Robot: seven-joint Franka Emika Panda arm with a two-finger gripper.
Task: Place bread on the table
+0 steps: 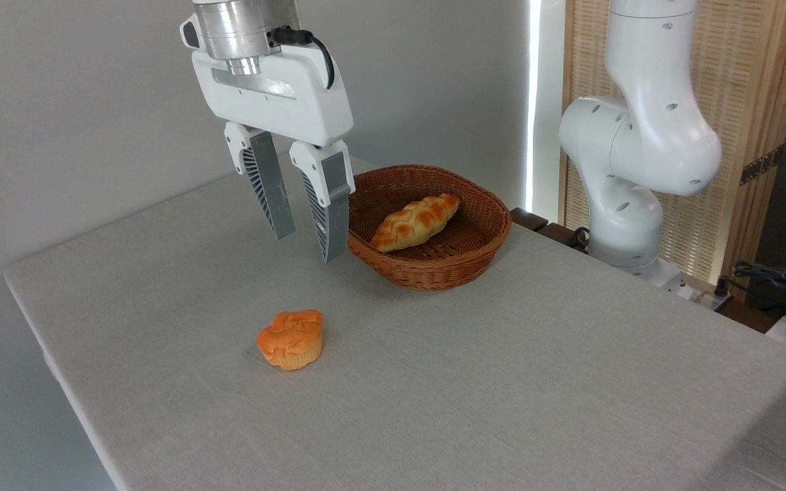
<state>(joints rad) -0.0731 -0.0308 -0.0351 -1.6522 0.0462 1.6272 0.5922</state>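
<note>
We see gripper (304, 247) spread, empty, above surface (502, 382), left of basket (482, 256). Bread (415, 222) lies inside basket. Risk we judge: fingers hit wicker rim, or grab orange bun (290, 339) instead.

Even, soft daylight is filling the scene. A blown-out white strip (536, 102) is glaring at 1 o'clock. Faint, diffuse shadows are lying on the table (502, 382) beneath the basket (434, 262) and the bun (290, 339), toward 7 o'clock. Focus is holding sharp throughout; cables (775, 283) at 3 o'clock are sitting in dimmer light.
</note>
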